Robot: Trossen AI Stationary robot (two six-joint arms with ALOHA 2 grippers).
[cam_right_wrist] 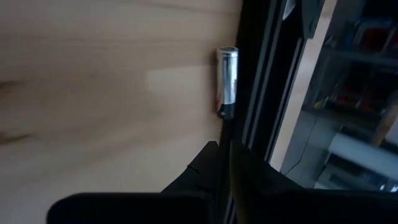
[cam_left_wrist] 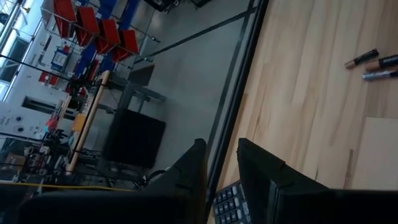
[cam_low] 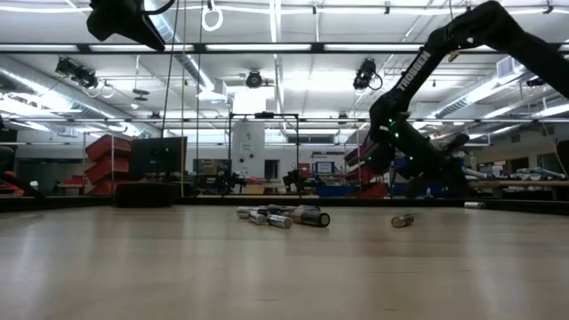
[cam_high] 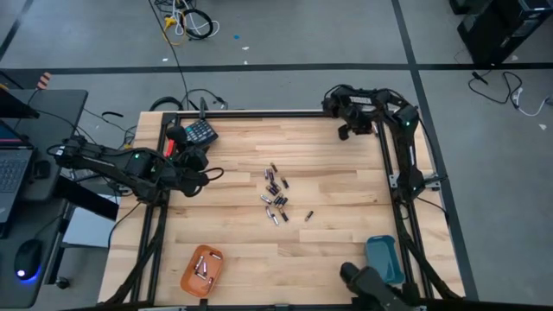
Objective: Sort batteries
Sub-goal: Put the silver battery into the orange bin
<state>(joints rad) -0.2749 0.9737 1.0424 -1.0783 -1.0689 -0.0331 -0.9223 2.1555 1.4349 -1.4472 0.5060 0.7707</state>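
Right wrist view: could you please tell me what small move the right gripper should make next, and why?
Probably open the right gripper and ease it forward over the battery. Its fingers look shut and empty, and that battery lies just ahead, beside the table's dark edge rail. The left gripper waits at the table's left side.

High view: straight down on whole table [cam_high: 346, 173]. Low view: level across it. Both share the batteries [cam_high: 275, 197]. Right wrist view: close to wood.
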